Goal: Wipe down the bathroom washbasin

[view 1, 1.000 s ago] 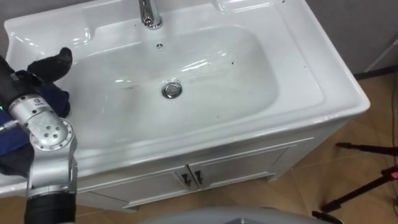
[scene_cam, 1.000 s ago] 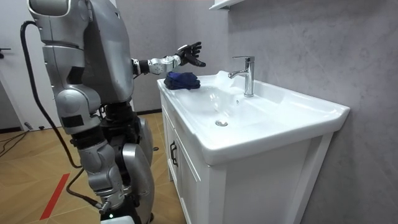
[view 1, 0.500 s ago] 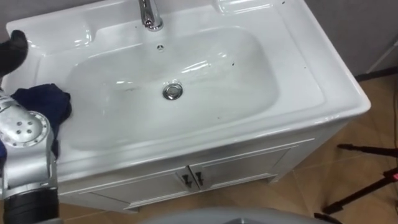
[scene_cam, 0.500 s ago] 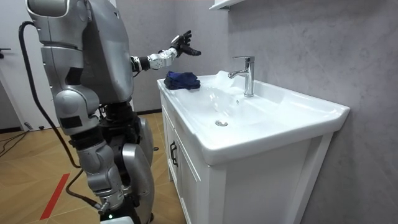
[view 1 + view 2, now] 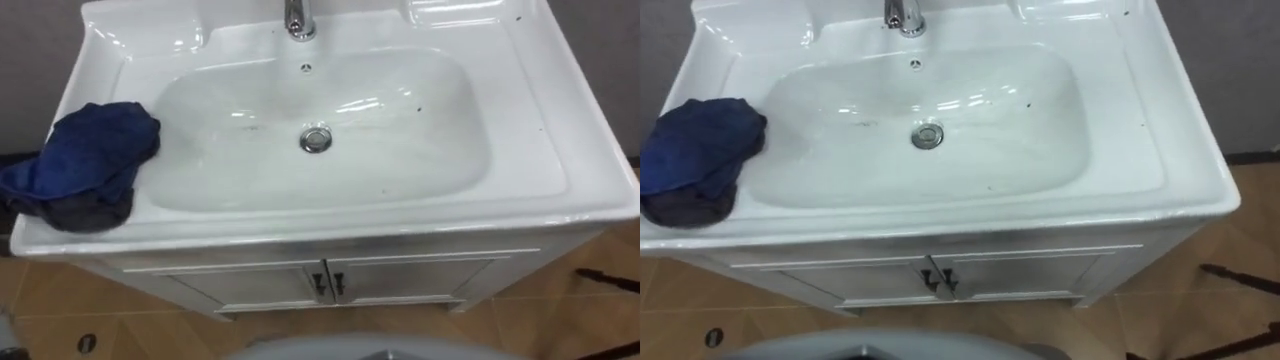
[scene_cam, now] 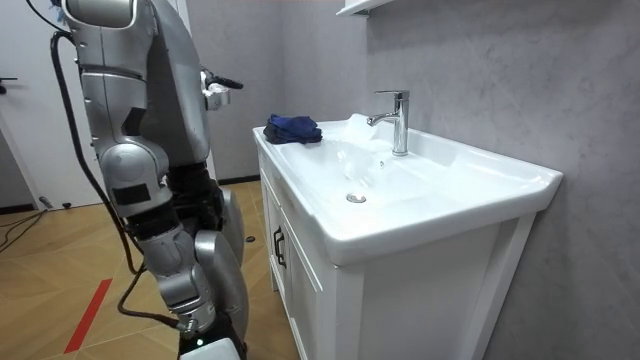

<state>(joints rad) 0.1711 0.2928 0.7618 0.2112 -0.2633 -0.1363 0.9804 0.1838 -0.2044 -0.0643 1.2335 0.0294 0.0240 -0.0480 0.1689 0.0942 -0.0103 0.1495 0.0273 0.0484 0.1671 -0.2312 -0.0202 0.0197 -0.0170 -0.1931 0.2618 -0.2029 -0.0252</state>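
Observation:
The white basin (image 5: 560,150) tops a white cabinet, with a chrome drain (image 5: 316,138) in the middle of its bowl. A crumpled dark blue cloth (image 5: 85,165) lies on the basin's left rim, partly over the front left corner, with nothing touching it. In the room view the cloth (image 6: 293,129) sits at the basin's far end from the camera. I stand beside the cabinet there, and my left hand (image 6: 215,88) is drawn back close to my chest, well away from the cloth and above it.
A chrome tap (image 5: 298,18) rises at the back of the basin, against a grey wall. The cabinet's doors (image 5: 325,285) with small handles are below the front edge. Wooden floor lies around the cabinet, and a dark stand's leg (image 5: 610,280) reaches in at the right.
My left arm has pulled back from above the cloth to my chest and left the eye view. The head camera has shifted, so the basin sits more to the right.

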